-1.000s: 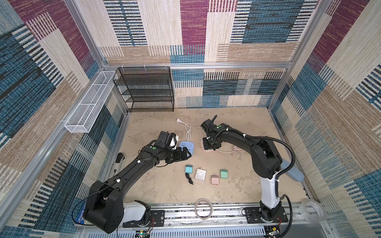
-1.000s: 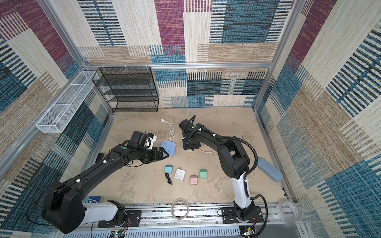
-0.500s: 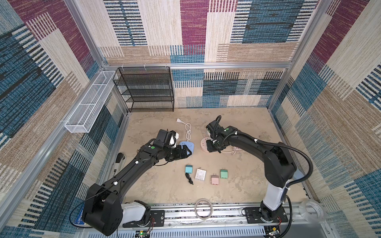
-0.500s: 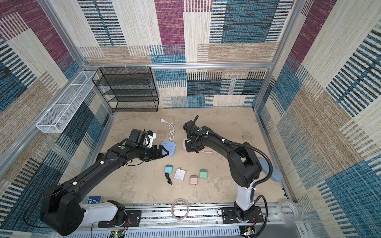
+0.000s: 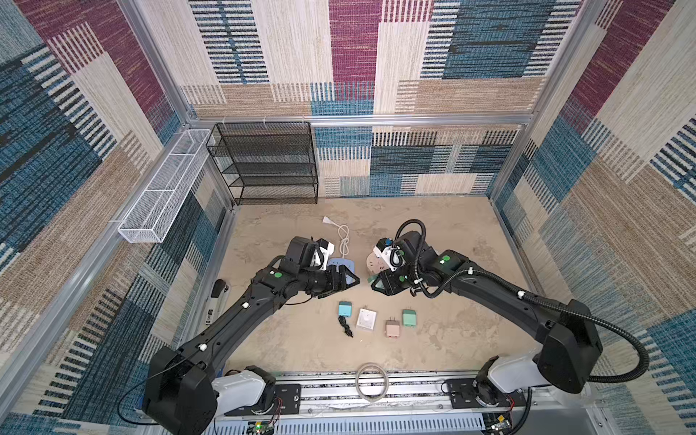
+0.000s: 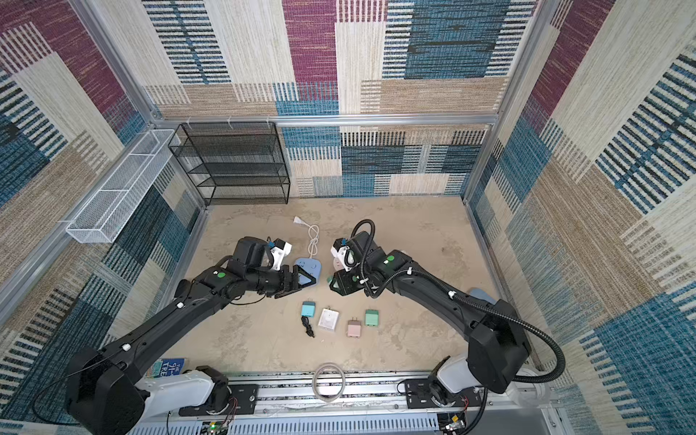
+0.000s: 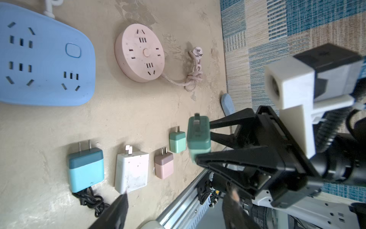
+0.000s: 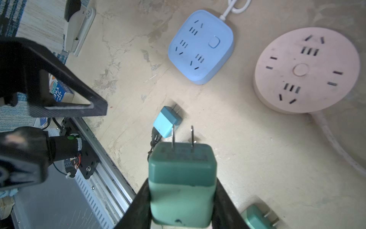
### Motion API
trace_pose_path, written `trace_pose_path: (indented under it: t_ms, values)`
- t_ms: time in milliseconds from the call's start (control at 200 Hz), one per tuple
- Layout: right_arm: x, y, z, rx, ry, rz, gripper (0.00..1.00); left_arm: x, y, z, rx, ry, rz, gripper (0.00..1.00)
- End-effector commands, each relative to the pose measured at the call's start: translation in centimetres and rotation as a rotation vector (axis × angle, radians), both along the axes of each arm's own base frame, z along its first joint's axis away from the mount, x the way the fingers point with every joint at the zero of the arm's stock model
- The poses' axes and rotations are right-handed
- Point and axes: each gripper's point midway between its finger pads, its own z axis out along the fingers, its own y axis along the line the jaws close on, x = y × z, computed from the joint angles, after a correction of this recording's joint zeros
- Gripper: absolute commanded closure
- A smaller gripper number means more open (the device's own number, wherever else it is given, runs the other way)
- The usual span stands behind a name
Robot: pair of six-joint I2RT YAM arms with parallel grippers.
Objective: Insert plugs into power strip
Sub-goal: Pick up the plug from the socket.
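Now that your right gripper (image 8: pixel 182 190), clamped on the boxy mint green plastic plug (image 8: pixel 181 162), has pulled back to just beside the square blue plastic power strip (image 8: pixel 200 47), the plug is not inserted yet. Your left gripper (image 6: pixel 298 283), above that strip, is narrowing, mostly open and empty.

Left gripper (image 6: pixel 301 284) is poised over the blue strip (image 6: pixel 312 264); a mint plug (image 6: pixel 328 280) is clamped in the right gripper (image 6: pixel 333 283). Teal plug (image 6: pixel 308 310), white plug (image 6: pixel 328 319), pink plug (image 6: pixel 354 330) and second mint plug (image 6: pixel 371 318) are lined up toward the table's (image 6: pixel 414 233) front edge.
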Motion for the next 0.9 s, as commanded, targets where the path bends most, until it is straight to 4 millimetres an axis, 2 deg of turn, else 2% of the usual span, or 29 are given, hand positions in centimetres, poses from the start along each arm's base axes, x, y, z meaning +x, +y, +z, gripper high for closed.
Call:
trace_pose_path:
  t_ms: [0,371,536,731,751,771,896]
  values:
    - [-0.3,1.5,1.1,0.054,-0.034,0.046,1.0,0.2,-0.6,1.0,-0.045,-0.007,0.013,0.2]
    - [-1.5,3.8,2.0,0.067,-0.053,0.122,1.0,-0.5,-1.4,-0.5,-0.041,0.016,-0.002,0.21]
    - [-1.6,4.1,2.3,0.063,-0.07,0.124,1.0,-0.5,-1.7,-0.9,-0.037,0.025,-0.009,0.26]
    - [-1.2,4.6,2.5,0.067,-0.086,0.129,1.0,-0.6,-2.4,-1.1,-0.054,0.039,-0.022,0.38]
    - [-1.1,4.6,2.5,0.067,-0.086,0.127,1.0,-0.7,-2.4,-1.2,-0.052,0.042,-0.023,0.45]
    - [-1.1,4.7,2.6,0.066,-0.089,0.127,1.0,-0.7,-2.4,-1.2,-0.053,0.04,-0.024,0.47]
    - [-0.3,5.0,2.8,0.065,-0.11,0.113,1.0,-0.9,-2.6,-1.3,-0.058,0.046,-0.027,0.51]
